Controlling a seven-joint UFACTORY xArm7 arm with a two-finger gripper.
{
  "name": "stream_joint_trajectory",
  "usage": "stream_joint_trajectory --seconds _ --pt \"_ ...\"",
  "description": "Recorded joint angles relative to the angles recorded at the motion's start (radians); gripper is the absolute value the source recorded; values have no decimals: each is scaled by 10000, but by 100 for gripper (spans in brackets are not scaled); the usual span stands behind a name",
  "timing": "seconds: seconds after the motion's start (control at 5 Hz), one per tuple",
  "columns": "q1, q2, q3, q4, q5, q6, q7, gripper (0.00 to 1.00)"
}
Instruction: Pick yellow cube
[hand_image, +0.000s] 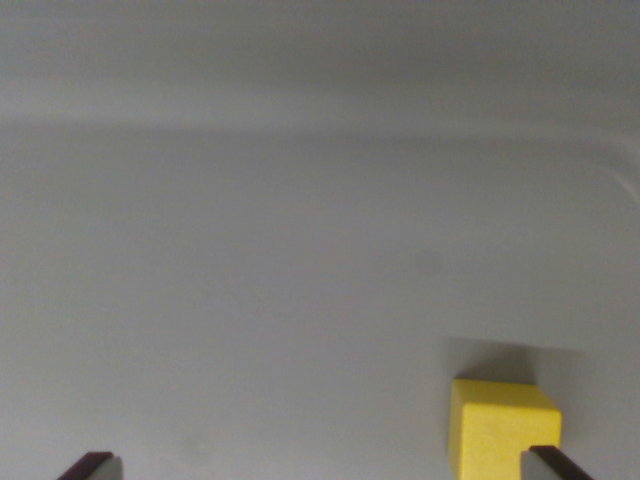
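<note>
Currently the gripper (325, 466) has its jaws wide apart; the yellow cube (502, 428) crowds the right-hand jaw, which would likely nudge it aside on closing.

A plain yellow cube (503, 425) sits on a pale grey surface (250, 280) beside dark fingers (555, 463).

Plain grey surface (300, 250), faint smudge (428, 263)

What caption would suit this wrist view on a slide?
Open jaws low over a grey surface, the yellow cube just inside the one on the wrist view's right.
</note>
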Motion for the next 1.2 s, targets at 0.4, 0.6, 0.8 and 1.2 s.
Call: stream_joint_trajectory --seconds 0.4,0.6,0.8,1.2 --pt "-103 251 -72 -290 106 -459 -270 0" --pt "-215 521 -149 -603 221 -954 -560 0" --pt "-215 521 -149 -603 221 -954 -560 0" --pt "-313 759 -217 -878 322 -1390 -817 0"
